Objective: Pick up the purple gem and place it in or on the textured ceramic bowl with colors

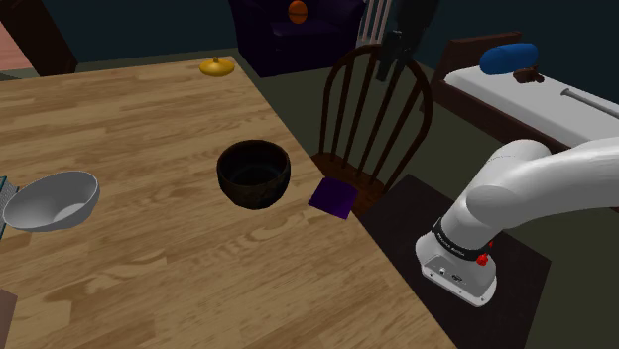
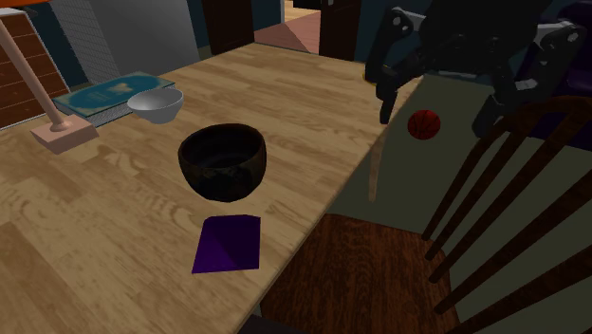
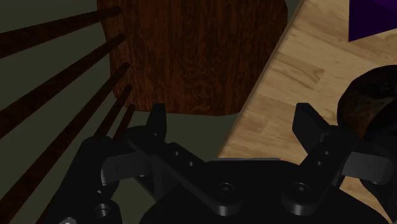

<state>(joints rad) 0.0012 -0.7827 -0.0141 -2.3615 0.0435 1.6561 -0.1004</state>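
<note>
Currently, shoulder view left to right: grey bowl (image 1: 50, 201) sits at far left of the tabletop (image 1: 149, 268); it is plain, so I don't read it as the target. Mid-frame is the dark bowl (image 1: 254, 174), upright with its mouth open to the top. I take it as the textured one, though it renders near black. Just right of it the purple gem (image 1: 332, 197) lies flat at the tabletop's edge, near the bowl and not touching. Further right a wooden chair (image 1: 373, 119) stands at that edge, then the white arm (image 1: 536, 193) at lower right.

The claw (image 3: 233, 124) is spread wide, with nothing between the fingers (image 3: 157, 121). The wrist view looks down on the chair seat, with the tabletop edge, the bowl rim and a corner of the gem off to one side. So the claw hangs off the tabletop, not over the gem. Open jaws fit a pre-grasp stage: no grasp made yet.

Judgement: the next move is a shift across the edge to centre on the gem, then a descent. Risks:
- The chair spindles are close to the hand.
- The gem is low, faceted and at the edge, so a nudge could push it off.

The carry to the bowl is short.
</note>
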